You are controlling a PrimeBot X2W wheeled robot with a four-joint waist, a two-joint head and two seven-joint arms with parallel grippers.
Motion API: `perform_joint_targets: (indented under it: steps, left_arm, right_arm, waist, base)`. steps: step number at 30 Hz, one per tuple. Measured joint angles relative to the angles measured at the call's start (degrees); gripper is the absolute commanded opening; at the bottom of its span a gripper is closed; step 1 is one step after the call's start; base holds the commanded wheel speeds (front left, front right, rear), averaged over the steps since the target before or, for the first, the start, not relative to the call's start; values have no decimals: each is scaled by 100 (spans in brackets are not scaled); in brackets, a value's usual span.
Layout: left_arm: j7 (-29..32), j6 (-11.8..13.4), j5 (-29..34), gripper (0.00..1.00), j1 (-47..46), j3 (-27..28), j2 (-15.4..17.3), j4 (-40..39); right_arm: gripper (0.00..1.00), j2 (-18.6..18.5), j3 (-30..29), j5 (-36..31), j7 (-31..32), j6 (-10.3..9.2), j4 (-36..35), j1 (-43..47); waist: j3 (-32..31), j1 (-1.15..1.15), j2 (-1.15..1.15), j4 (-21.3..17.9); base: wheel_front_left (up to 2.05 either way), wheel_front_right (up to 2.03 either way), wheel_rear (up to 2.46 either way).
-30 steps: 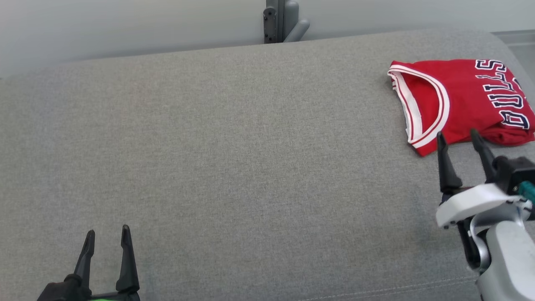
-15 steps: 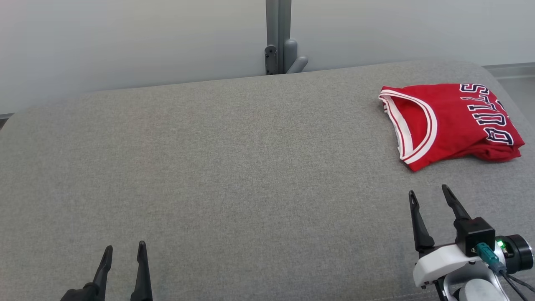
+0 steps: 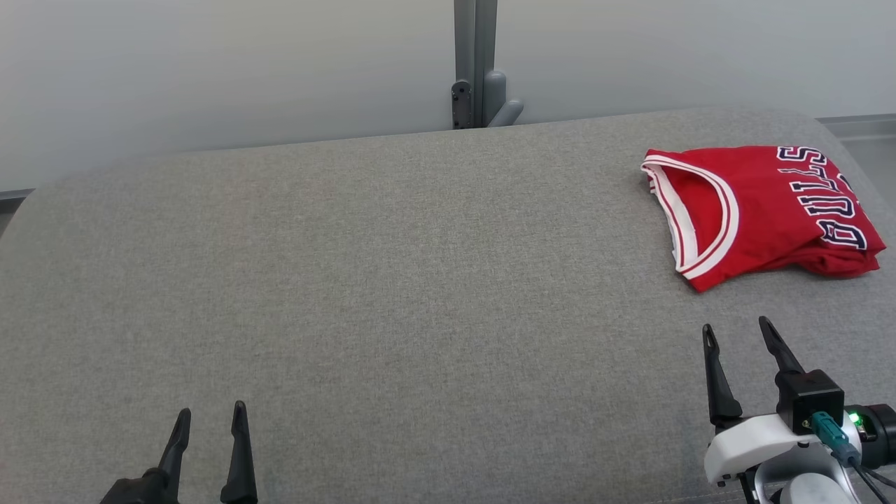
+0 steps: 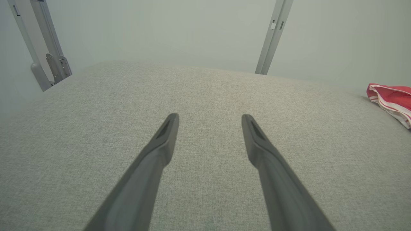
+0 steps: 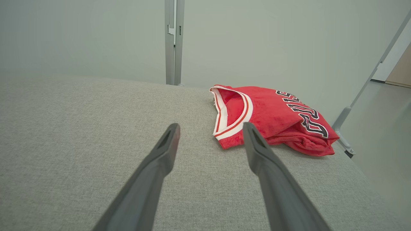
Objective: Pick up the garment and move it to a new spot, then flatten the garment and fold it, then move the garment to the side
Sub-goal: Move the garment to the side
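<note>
Red jersey [image 3: 770, 210] lies folded at the table's [image 3: 420, 280] far right end, collar toward the table's middle. Right gripper [image 3: 735, 324] hangs over the table's near right edge, jaws apart and empty, with bare table surface between it and the jersey. Left gripper [image 3: 212, 408] is over the table's near left edge, jaws apart and empty. Grey post [image 3: 476, 63] stands behind the table's far edge, against the wall [image 3: 210, 70].

soft, even, bright light, faint shadows, no glare; wide-angle bending at wrist-view edges, sharp focus throughout
</note>
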Motion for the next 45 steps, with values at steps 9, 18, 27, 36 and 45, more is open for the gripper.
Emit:
perform_joint_targets:
  steps: [9, 18, 27, 36, 45]
  left_arm:
    - [0, 1, -32, 100, 7, -23, 11, 35]
    - [0, 0, -38, 100, 12, 0, 29, 29]
    - [0, 1, -40, 100, 13, 14, 27, 37]
    - [0, 1, -41, 100, 16, 53, 27, 40]
    - [0, 5, -40, 100, 59, 53, -8, 110]
  right_arm:
    - [100, 7, -44, 32, 0, 0, 33, -1]
    - [100, 8, -33, 66, 0, 0, 74, -5]
    - [100, 8, -55, 66, 0, 0, 97, -12]
    - [100, 8, -16, 84, 0, 0, 120, -26]
    - [100, 36, -15, 80, 2, 1, 241, 40]
  waist:
    - [-4, 0, 0, 1]
    - [-2, 0, 0, -69]
    - [12, 0, 0, -74]
    - [-14, 0, 0, -71]
    - [-15, 0, 0, -70]
  base:
    - [0, 0, 0]
    - [0, 0, 0]
    - [0, 0, 0]
    - [0, 0, 0]
    - [0, 0, 0]
